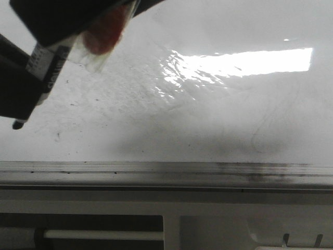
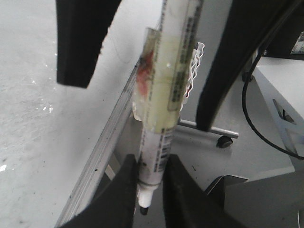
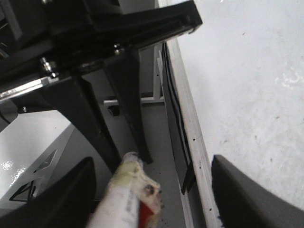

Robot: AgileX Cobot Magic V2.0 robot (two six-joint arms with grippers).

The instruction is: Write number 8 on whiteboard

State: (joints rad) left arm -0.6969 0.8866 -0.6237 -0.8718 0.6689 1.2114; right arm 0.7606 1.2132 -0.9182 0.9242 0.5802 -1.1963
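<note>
- The left gripper (image 2: 151,190) is clamped on a marker (image 2: 164,114), gripped low on the barrel close to the black tip; clear tape and a red patch wrap the barrel above the grip.
- The right gripper (image 3: 152,190) stands wide apart and holds nothing; the taped end of the marker shows between its fingers in the right wrist view.
- The whiteboard (image 1: 208,114) is glossy and smudged with grey erased traces. No number 8 is visible on it, so I judge that writing has not begun.
- In the front view the marker tip hangs over the board, well off from the bright glare patch and near the rail (image 1: 166,169).
- Advice for the stroke: bring the tip down squarely, press lightly, and close both loops without lifting.
- Edges: the rail bounds the board on the robot's side; keep the lower loop clear of it.
- Open board lies from the tip toward the glare, giving room for the figure.
</note>
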